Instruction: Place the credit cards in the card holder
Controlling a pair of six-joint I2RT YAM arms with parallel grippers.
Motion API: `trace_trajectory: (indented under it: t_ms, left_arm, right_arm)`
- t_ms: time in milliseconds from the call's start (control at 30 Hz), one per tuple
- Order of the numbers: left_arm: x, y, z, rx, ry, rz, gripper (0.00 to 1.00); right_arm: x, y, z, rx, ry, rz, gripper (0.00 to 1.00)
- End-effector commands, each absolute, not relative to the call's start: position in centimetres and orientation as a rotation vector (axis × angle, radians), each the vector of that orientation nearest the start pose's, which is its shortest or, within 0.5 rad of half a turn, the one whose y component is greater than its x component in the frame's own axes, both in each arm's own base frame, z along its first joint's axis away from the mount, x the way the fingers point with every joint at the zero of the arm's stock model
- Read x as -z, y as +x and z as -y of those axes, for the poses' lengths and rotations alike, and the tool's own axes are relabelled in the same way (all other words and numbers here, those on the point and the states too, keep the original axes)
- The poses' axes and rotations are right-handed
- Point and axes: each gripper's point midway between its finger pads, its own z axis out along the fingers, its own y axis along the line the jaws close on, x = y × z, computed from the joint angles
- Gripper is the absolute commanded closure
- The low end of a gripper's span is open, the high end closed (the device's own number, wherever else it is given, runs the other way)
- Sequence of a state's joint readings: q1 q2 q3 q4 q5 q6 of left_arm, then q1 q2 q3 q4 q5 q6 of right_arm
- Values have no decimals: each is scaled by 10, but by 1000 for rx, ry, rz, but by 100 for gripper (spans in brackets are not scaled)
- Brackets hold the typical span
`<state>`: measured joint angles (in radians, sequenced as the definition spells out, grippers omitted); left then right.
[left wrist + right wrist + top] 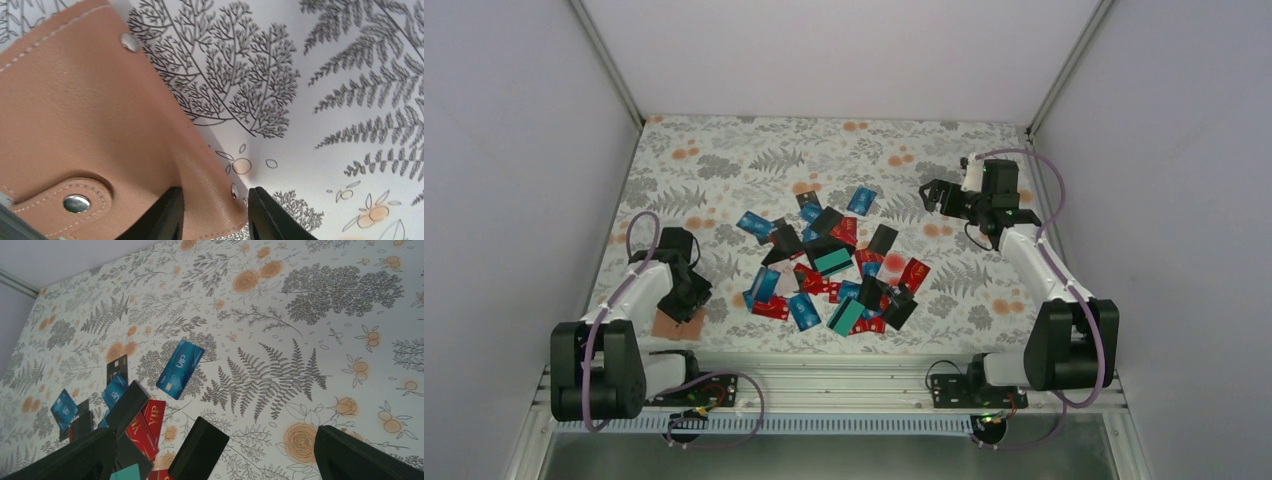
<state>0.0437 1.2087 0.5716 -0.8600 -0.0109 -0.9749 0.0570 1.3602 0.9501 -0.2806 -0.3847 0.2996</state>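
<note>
Card holder has one corner between left claw fingers.

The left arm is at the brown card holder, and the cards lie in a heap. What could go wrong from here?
1. The left jaws straddle only a corner of the card holder, so it may twist or slip out if lifted.
2. The credit cards overlap in one heap; the wide-open right jaws could well catch two together or push neighbours away.
</note>
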Motion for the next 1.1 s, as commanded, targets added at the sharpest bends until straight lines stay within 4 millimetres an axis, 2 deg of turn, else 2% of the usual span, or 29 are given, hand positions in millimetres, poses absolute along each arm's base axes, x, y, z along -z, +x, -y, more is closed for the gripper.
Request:
trace_trajectory:
  t_ms: [0,133,367,567,767,1067]
  left_arm:
    - [7,182,-9,66,-1470,-2700,69]
    - [18,180,-7,70,-1452,-2735,71]
    - [15,191,-8,93,-1418,-2707,91]
    - [-5,213,-7,138,-1303,-2684,97]
    - [-29,234,-3,154,-1148,-2641,98]
    - [-67,260,4,22,-921,-2605,98]
  right_arm:
    - [-182,385,-82,-563,56,-2261,0]
    - [-180,381,-78,-533,64,-2262,0]
    - [-183,381,-84,-583,47,-2251,0]
    - [-190,385,-91,-628,26,-2236,0]
    - [-191,382,-94,-649,17,-2233,0]
    - [-193,382,-113,-748,-44,-2219,0]
